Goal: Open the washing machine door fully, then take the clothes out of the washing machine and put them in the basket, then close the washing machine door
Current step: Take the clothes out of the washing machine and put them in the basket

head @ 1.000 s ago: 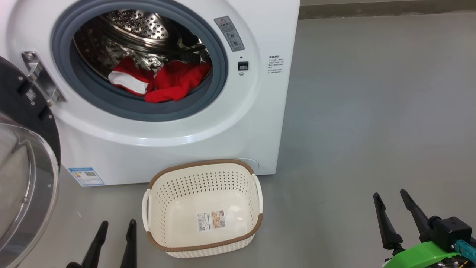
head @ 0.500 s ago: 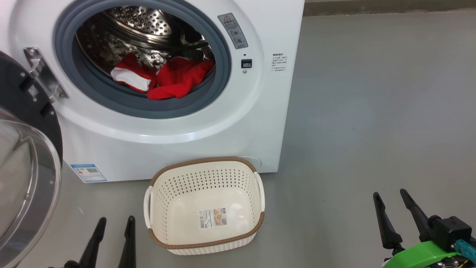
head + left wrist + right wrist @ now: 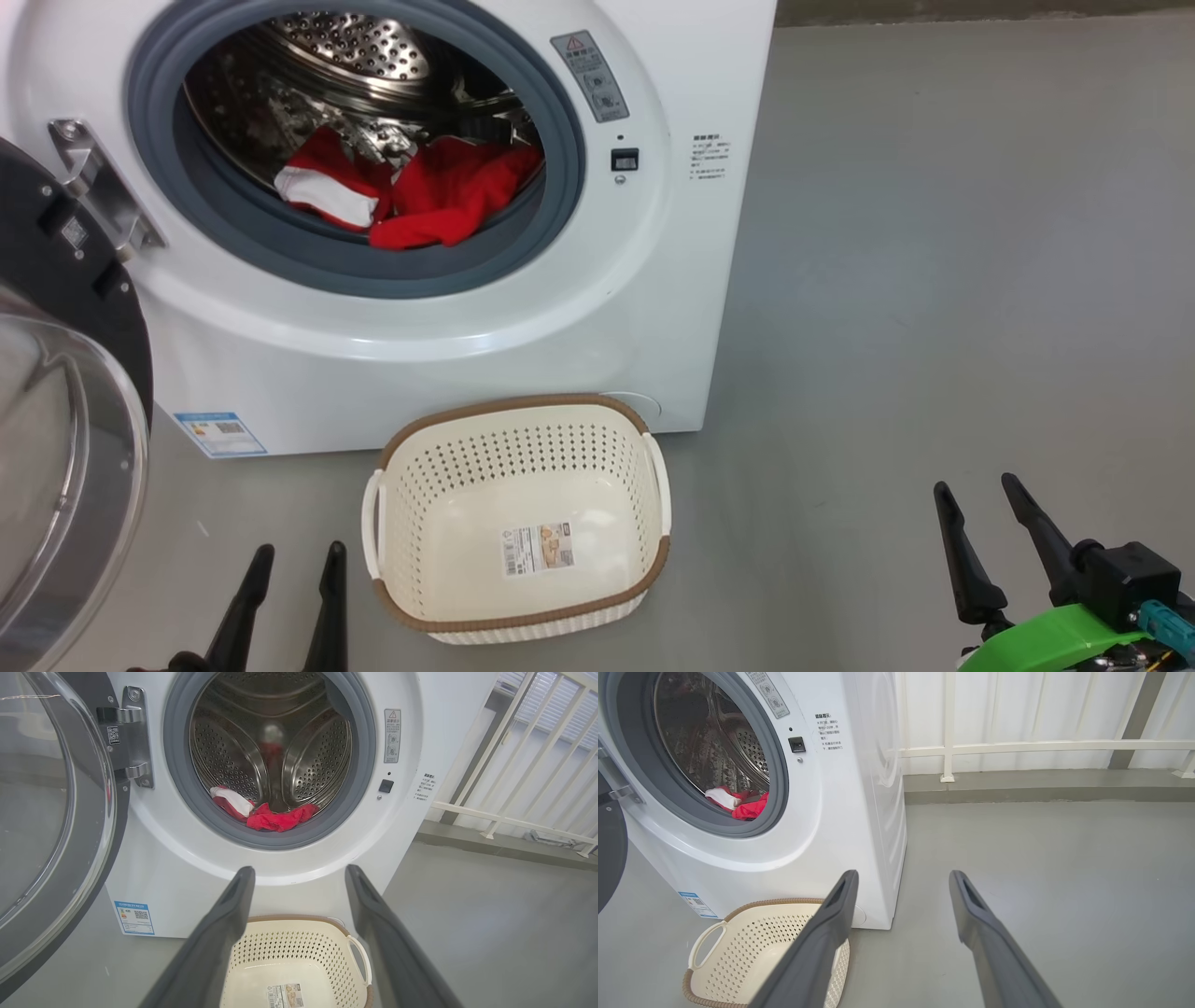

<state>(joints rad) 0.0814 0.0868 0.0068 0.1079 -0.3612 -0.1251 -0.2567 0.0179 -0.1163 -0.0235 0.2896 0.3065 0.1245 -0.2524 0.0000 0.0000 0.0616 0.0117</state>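
washing machine (image 3: 448, 373): a white front-loader standing on the grey floor (image 3: 934, 280). Its round mouth is uncovered, with a grey rubber ring (image 3: 560, 205) around the perforated steel drum (image 3: 364, 47). A small blue label (image 3: 219, 432) sits low on its front.
washing machine door (image 3: 56, 252): swung wide open to the robot's left on its metal hinge (image 3: 93, 187). The black ring and the bulging clear glass are at the left edge of the head view.
clothes (image 3: 439, 201): red garments with a white panel, heaped at the bottom front of the drum, up against the lower lip of the rubber ring.
basket (image 3: 523, 406): upright on the floor just in front of the machine's lower front, toward its right corner. A paper label (image 3: 539, 551) lies on its bare bottom.
left gripper (image 3: 299, 553): low over the floor between the open door and the basket. Its fingers are spread wide and hold nothing. In the left wrist view they point at the machine's front, above the basket.
right gripper (image 3: 976, 485): over bare floor at the robot's right, well apart from the machine and the basket. Its fingers are spread wide and hold nothing.
background: a white railing (image 3: 1017, 745) runs beyond the machine in the right wrist view.
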